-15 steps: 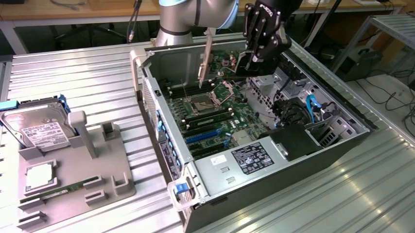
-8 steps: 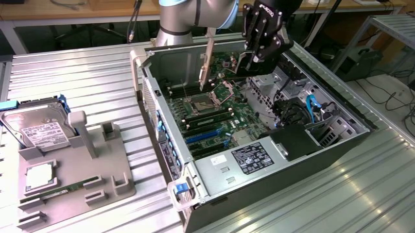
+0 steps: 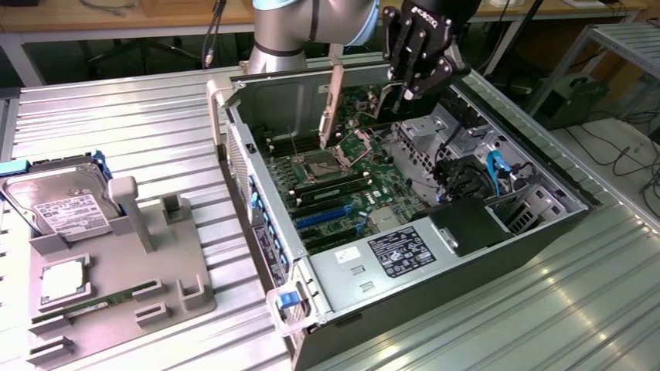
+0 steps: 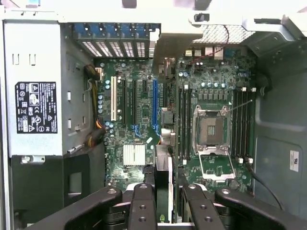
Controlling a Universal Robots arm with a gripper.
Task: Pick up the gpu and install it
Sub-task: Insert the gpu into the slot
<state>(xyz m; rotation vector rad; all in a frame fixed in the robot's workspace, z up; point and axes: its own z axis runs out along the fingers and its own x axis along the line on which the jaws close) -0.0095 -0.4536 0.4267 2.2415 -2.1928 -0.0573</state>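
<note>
The gripper hangs above the far part of an open computer case, with its fingers clamped on the gpu. In the wrist view the card is seen edge-on between the two inner fingers: a thin green board with a black cooler on one face, held upright over the motherboard. The card is clear of the board and is not seated in any slot. From the wrist view, the card's edge runs in roughly the same direction as the long blue slot, which lies further along the board. A small silver heat sink sits just beside the card's tip, and the empty processor socket lies on the other side, flanked by black memory slots. In the exterior view, the case lies on its side with the open side up. The power supply, which carries a black-and-white label, occupies the near end. Blue cables run through the drive bay on the exterior view's right. The case rests on a ribbed metal table. Well apart from the case, on the exterior view's left, a grey holder carries a hard drive set on a slant, a processor chip lying flat, and a narrow green memory stick in a groove.
</note>
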